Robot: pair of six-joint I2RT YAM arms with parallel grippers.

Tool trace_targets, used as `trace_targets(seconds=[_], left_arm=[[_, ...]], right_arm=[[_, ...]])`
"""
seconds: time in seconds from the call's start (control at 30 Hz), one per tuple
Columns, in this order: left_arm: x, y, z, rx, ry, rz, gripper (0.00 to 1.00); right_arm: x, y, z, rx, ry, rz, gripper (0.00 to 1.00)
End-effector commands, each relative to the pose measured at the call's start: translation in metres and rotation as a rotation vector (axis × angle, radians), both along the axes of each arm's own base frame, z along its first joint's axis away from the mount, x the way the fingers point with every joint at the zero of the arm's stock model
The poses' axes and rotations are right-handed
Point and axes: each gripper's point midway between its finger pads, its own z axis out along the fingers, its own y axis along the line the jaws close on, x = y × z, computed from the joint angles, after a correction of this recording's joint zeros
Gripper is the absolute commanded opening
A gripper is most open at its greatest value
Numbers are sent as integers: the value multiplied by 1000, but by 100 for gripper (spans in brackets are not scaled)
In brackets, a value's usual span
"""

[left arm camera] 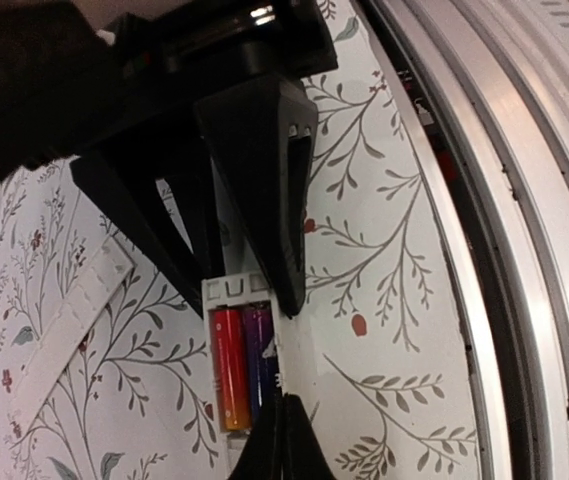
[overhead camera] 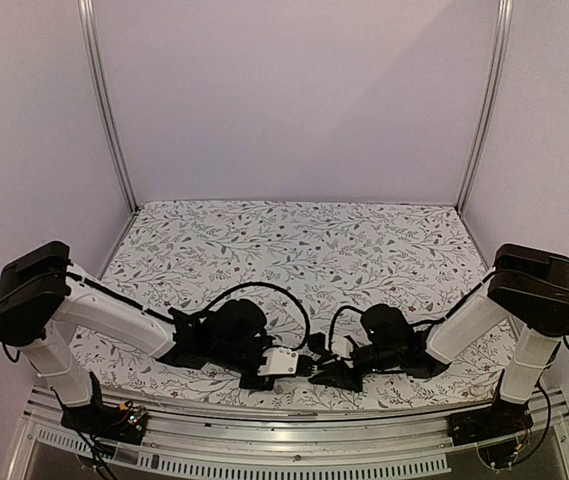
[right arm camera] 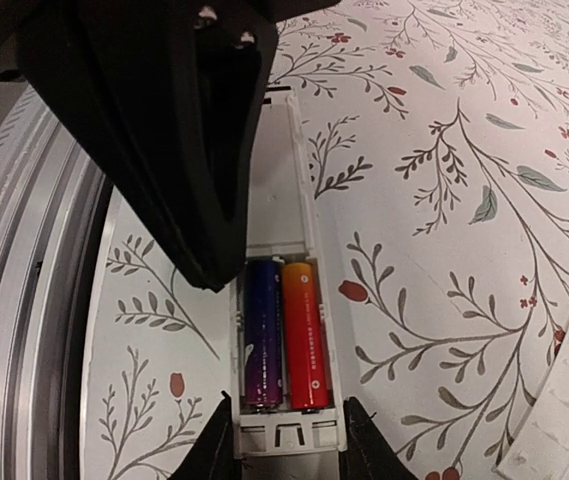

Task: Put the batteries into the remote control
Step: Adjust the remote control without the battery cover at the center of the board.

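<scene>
The white remote control (right arm camera: 282, 190) lies on the floral cloth at the near edge, its battery bay open; it also shows in the top view (overhead camera: 284, 362). Two batteries sit side by side in the bay: a red-orange one (right arm camera: 304, 335) and a purple one (right arm camera: 263, 335), both also in the left wrist view (left arm camera: 231, 365) (left arm camera: 258, 350). My right gripper (right arm camera: 287, 445) is partly open around the remote's end, one finger on each side. My left gripper (left arm camera: 284, 410) is shut and empty, its tip resting at the bay's edge beside the purple battery.
The thin white cover strip (left arm camera: 64, 320) lies loose on the cloth beside the remote, also in the right wrist view (right arm camera: 564, 400). The table's metal rail (left arm camera: 524, 250) runs close along the near side. Both grippers (overhead camera: 264, 375) (overhead camera: 329, 372) meet at the front centre.
</scene>
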Motion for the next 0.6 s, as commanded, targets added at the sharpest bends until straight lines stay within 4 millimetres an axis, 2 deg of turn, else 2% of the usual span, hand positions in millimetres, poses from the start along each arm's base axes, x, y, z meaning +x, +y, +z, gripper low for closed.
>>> trace_targets(seconds=[0.0,0.1,0.17,0.23,0.33,0.4,0.47,0.57], left_arm=[[-6,4,28,-52,20,23,1],[-7,11,47,-101,26,44,7],[-2,23,45,-87,11,86,11],[7,39,38,-57,0,145,23],[12,59,28,-8,6,197,45],[17,70,22,18,6,226,60],[20,82,15,47,5,242,68],[27,92,9,61,-28,260,76]], right_arm=[[-4,-9,-7,-35,16,-22,32],[-4,-8,-3,-32,15,-23,45],[-3,-8,-2,-44,20,-26,60],[-2,-5,4,-44,22,-21,66],[-1,0,25,-17,19,1,70],[0,6,45,11,8,15,69],[3,13,65,33,8,24,65],[11,26,74,25,46,2,66]])
